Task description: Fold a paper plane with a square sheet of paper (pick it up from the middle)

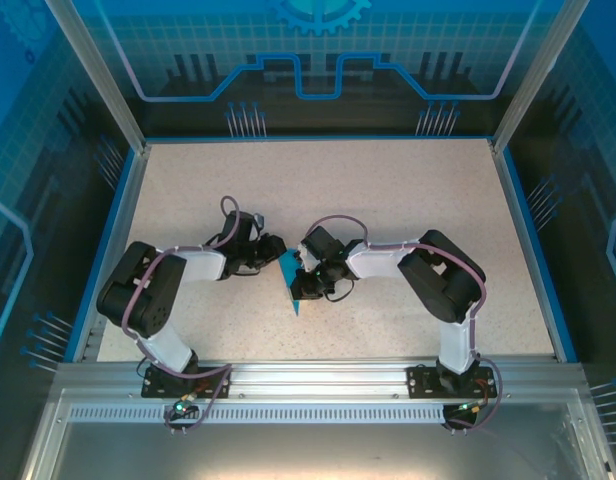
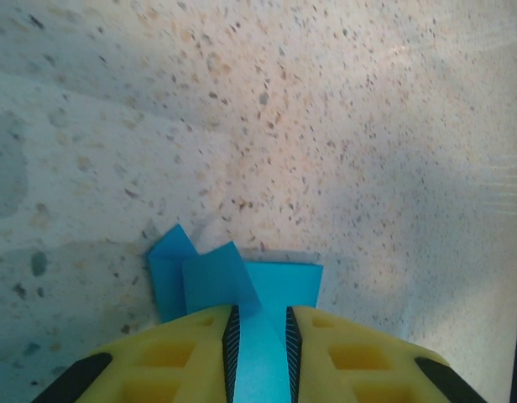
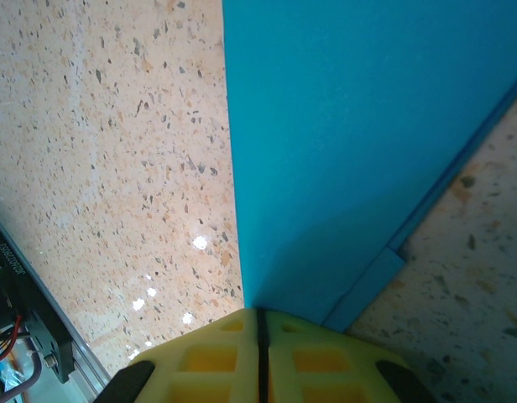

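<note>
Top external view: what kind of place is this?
Probably a robot work cell: a speckled table enclosed by an aluminium frame and blue printed panels, left arm and right arm bolted at its edge.

Ahead of my left pincer (image 2: 260,340), past the paper (image 2: 279,285), the table (image 2: 326,126) is open. Paper fills the space ahead of my right pincer (image 3: 260,323); table lies free to its left. Between both pincers, room is tight.

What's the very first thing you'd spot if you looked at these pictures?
The bright blue paper, partly folded, near the middle of the speckled table. The left gripper and the right gripper meet there, the right one pinching the paper between yellow fingers, the left one still part open around it. Glowing blue walls stand around the table.
</note>
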